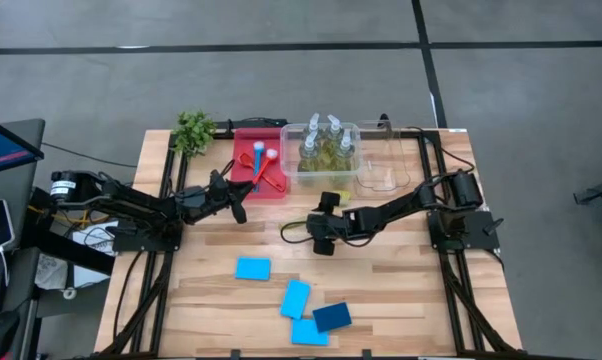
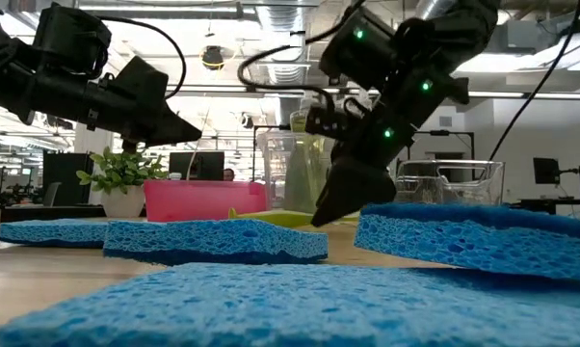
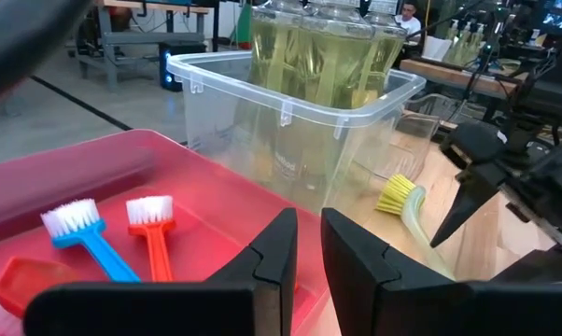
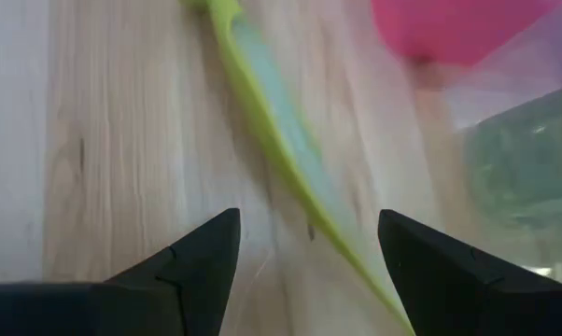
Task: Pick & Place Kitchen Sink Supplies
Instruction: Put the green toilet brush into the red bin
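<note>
A yellow-green brush (image 4: 272, 121) lies flat on the wooden table, its bristle head (image 3: 398, 193) beside the clear bin (image 1: 321, 172) that holds the bottles (image 1: 326, 148). My right gripper (image 4: 304, 219) hovers open just over the handle, one finger on either side, touching nothing. My left gripper (image 3: 307, 229) waits over the near edge of the red tray (image 1: 243, 140), fingers nearly together and empty. In the tray lie a red brush (image 3: 153, 233) and a blue brush (image 3: 85, 238). Several blue sponges (image 1: 295, 298), one of them darker (image 1: 331, 316), lie flat near the front edge.
A second clear bin (image 1: 386, 165) stands to the right of the bottle bin. A small green plant (image 1: 193, 130) stands at the far left corner. Bare wood stretches between the grippers and the sponges.
</note>
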`<state>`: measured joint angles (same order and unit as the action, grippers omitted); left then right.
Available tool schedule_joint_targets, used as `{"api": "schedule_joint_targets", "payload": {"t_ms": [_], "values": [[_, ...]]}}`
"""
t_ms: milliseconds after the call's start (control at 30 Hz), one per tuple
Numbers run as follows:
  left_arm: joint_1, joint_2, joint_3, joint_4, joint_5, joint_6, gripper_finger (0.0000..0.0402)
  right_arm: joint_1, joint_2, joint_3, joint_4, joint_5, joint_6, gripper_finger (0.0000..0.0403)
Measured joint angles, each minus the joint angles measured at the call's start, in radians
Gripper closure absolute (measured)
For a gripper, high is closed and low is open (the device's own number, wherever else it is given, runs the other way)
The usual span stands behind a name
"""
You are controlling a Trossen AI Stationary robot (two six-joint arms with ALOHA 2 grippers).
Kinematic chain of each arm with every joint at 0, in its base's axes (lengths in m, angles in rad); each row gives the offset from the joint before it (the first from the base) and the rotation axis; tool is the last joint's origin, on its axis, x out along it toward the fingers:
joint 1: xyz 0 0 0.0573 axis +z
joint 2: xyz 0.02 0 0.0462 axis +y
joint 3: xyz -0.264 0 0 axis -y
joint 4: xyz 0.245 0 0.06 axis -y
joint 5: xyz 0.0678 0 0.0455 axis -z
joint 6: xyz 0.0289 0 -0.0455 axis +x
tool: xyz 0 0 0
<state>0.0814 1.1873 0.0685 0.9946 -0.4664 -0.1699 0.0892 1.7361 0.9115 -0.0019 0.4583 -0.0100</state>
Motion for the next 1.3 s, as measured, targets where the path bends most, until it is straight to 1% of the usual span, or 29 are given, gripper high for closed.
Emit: {"api": "schedule_joint_targets", "payload": {"t_ms": [133,333,467,600,900,1000,1200,1300], "values": [[0.0,0.0,0.0,0.0,0.0,0.0,0.0348,-0.013,0.047,0.005,-0.01,-0.037,0.009,0.0154],[0.0,0.0,0.0,0.0,0.0,-0.007,0.0348,-0.014,0.113,0.006,-0.014,-0.088,0.09,0.0154],[0.0,0.0,0.0,0.0,0.001,-0.038,0.0348,-0.011,0.129,0.005,-0.02,-0.133,0.146,0.0167],[0.0,0.0,0.0,0.0,0.001,-0.048,0.0348,-0.011,0.127,0.005,-0.021,-0.163,0.194,0.0206],[0.0,0.0,0.0,0.0,0.001,-0.049,0.0348,-0.012,0.126,0.003,-0.015,-0.254,0.267,0.0337],[0.0,0.0,0.0,0.0,0.001,-0.049,0.0348,-0.013,0.126,0.002,-0.017,-0.278,0.284,0.0367],[0.0,0.0,0.0,0.0,0.001,-0.049,0.0348,-0.013,0.126,0.001,-0.017,-0.293,0.299,0.0367],[0.0,0.0,0.0,0.0,0.001,-0.049,0.0348,-0.014,0.127,0.015,-0.029,-0.294,0.332,0.0352]]}}
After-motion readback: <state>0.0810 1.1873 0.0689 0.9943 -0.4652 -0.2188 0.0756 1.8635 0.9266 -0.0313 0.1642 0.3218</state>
